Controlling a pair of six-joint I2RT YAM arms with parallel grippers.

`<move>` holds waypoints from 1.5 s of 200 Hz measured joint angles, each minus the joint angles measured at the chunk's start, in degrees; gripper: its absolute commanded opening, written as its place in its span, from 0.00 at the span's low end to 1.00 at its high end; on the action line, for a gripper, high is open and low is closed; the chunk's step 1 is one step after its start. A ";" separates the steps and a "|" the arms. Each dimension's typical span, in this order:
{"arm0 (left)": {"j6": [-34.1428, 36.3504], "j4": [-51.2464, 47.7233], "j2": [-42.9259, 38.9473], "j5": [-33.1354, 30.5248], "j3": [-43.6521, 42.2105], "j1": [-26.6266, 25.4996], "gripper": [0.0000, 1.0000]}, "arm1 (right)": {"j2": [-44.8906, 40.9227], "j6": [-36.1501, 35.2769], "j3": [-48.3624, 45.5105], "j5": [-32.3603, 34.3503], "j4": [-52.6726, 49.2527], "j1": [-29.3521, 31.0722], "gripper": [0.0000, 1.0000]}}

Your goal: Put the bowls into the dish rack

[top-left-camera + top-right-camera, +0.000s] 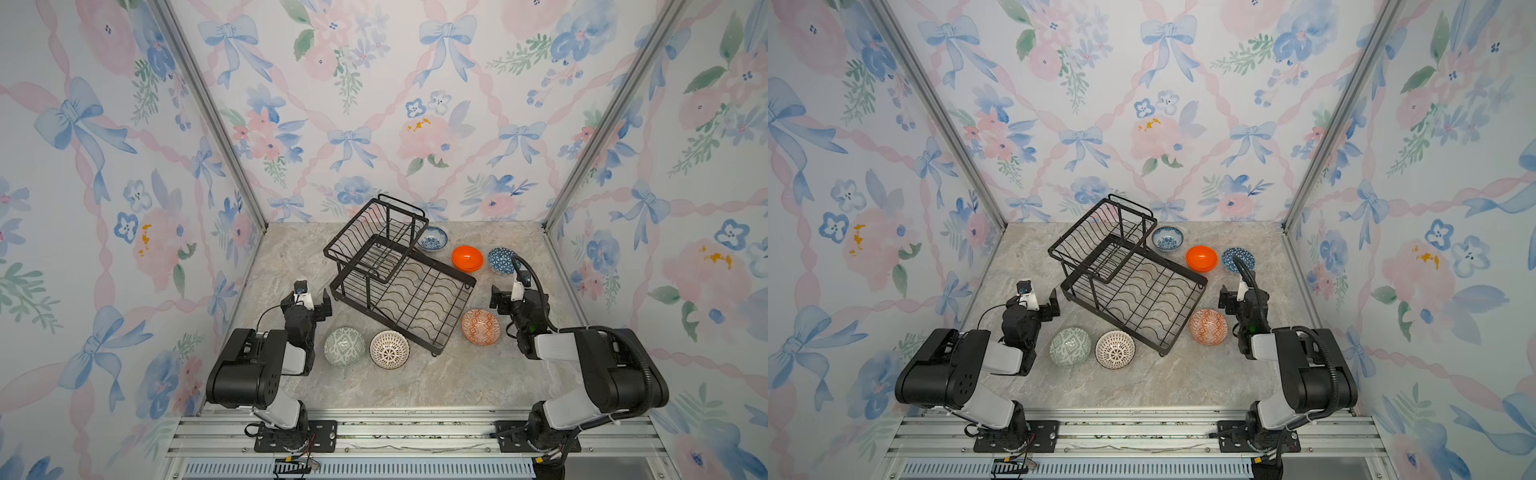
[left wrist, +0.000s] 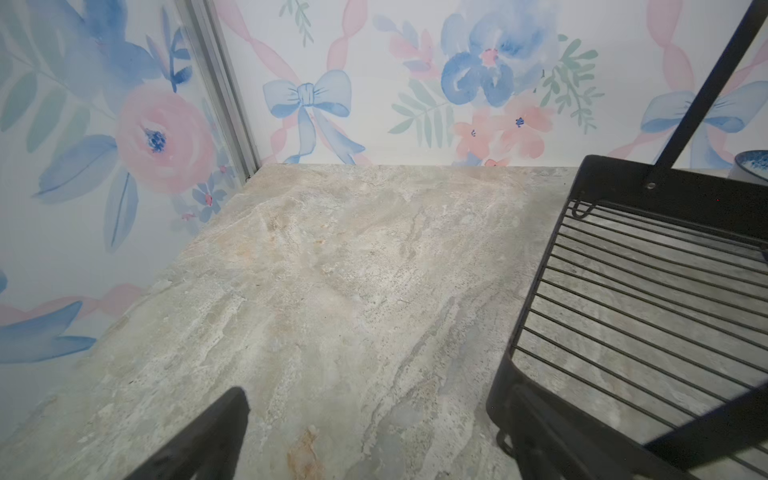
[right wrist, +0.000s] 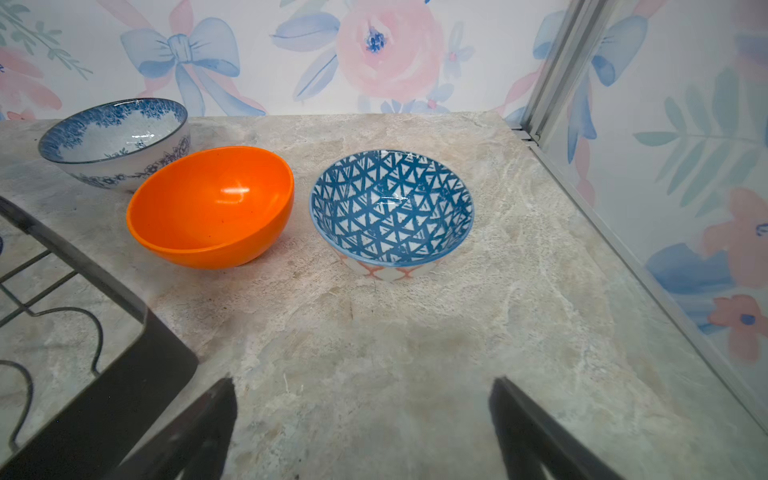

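1. Plainly, nothing is loaded yet: all six bowls sit upright on the table (image 1: 415,382) around the dish rack (image 1: 455,319), which lies askew, with its small upper basket at the far-left end and its wavy lower tray running toward the near right
2. Left gripper (image 2: 374,395) has its fingers spread wide and holds nothing; it faces bare table just beside the rack's left end
3. Right gripper (image 3: 363,382) is likewise spread wide and empty
4. Key relation: the blue triangle bowl (image 3: 392,208) lies straight ahead of the right fingers, a short way off, with the plain orange bowl (image 3: 212,205) just beside it and the blue flowered bowl (image 3: 114,137) beyond that
5. The orange patterned bowl (image 1: 480,327) sits close by the right wrist, between that arm and the rack
6. The grey-green bowl (image 1: 344,346) and the brown lattice bowl (image 1: 389,349) sit side by side near the left arm, behind its fingers
7. Judgement: the right arm is better placed to begin, with the triangle bowl
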 measured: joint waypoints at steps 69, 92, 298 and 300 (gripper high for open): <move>0.00 0.00 0.00 0.00 0.00 0.02 0.98 | 0.00 0.00 0.00 0.00 0.00 0.00 0.97; 0.00 0.00 0.00 -0.02 0.00 0.02 0.98 | 0.00 0.00 0.00 0.00 0.00 0.00 0.97; -20.59 -40.96 -23.91 -15.67 12.39 1.14 0.98 | -3.63 15.02 45.05 26.34 -60.87 10.34 0.97; -21.55 -42.34 -24.63 -15.87 12.48 1.11 0.98 | -3.67 15.45 45.51 26.32 -61.68 10.54 0.97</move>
